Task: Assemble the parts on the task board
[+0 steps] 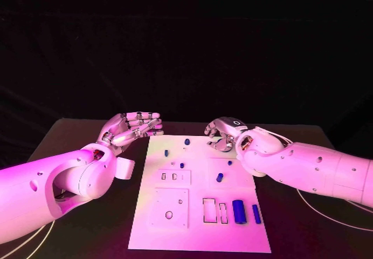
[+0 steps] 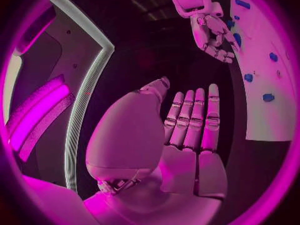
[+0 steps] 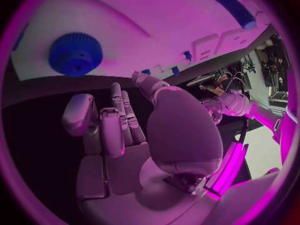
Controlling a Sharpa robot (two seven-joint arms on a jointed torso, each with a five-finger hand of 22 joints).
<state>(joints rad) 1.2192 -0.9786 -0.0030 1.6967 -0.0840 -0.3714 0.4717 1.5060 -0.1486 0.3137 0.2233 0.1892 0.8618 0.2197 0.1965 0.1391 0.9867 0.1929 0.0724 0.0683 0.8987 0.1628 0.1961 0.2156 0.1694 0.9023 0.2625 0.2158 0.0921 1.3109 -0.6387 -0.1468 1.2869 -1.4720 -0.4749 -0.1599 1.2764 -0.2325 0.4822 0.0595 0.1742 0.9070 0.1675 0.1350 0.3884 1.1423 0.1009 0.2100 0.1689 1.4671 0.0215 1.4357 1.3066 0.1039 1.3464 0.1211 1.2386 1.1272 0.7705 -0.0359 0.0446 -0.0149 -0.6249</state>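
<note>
While my left hand (image 1: 132, 128) hovers with fingers (image 2: 195, 120) apart and empty at the task board's (image 1: 198, 240) far left corner, my right hand (image 1: 225, 135) curls over its far edge, contents unclear. Blue parts (image 1: 239, 211) mostly lie loose; assembly barely begun, I judge.

Both arms reach in from the sides; left hand (image 1: 132, 128) is open-palmed with straight fingers, right hand (image 1: 227, 133) hangs loosely curled, holding nothing.
</note>
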